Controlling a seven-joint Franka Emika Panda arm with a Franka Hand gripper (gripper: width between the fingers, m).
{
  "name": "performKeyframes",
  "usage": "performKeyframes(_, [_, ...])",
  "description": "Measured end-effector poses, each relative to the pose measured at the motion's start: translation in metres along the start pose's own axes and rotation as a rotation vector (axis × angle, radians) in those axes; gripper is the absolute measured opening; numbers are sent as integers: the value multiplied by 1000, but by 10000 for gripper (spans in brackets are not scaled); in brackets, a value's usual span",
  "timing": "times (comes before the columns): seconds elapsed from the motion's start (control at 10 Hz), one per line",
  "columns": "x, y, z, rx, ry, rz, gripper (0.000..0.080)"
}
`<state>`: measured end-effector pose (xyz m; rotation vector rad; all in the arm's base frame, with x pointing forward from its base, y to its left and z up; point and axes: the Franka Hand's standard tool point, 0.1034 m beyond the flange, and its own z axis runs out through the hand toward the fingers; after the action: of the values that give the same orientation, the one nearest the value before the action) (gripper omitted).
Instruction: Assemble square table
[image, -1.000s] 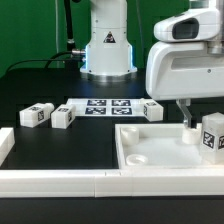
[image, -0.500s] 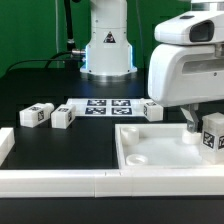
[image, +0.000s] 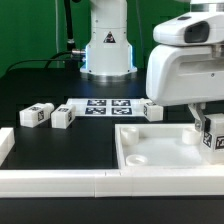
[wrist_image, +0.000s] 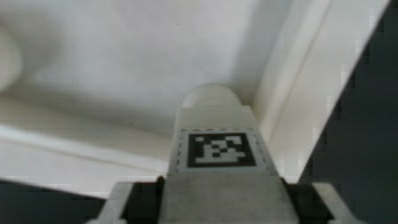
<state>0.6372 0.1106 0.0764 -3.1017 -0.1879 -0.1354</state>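
The square white panel (image: 165, 150) with a raised rim lies at the exterior view's right front. My gripper (image: 211, 128) is shut on a white tag-marked leg post (image: 215, 136) that stands in the panel's right corner. In the wrist view the leg post (wrist_image: 221, 140) points down at the panel (wrist_image: 107, 80) close to its rim, and dark fingers (wrist_image: 151, 200) flank it. Three loose leg posts lie on the table: one (image: 36, 114), a second (image: 62, 117) and a third (image: 152, 110).
The marker board (image: 102, 106) lies flat at the table's middle back. The robot base (image: 106, 45) stands behind it. Long white border rails (image: 60, 180) run along the front and the exterior view's left (image: 5, 145).
My gripper has closed on the leg post in the panel's right corner. The loose posts have not moved.
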Motion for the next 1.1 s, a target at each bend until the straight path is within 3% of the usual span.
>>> performKeyframes(0.4, [0,1,1,17,8,525,287])
performKeyframes(0.8, [-1,-1,1,13,-9,1048,287])
performKeyframes(1.1, [-1,-2,1,14,-18,1115,289])
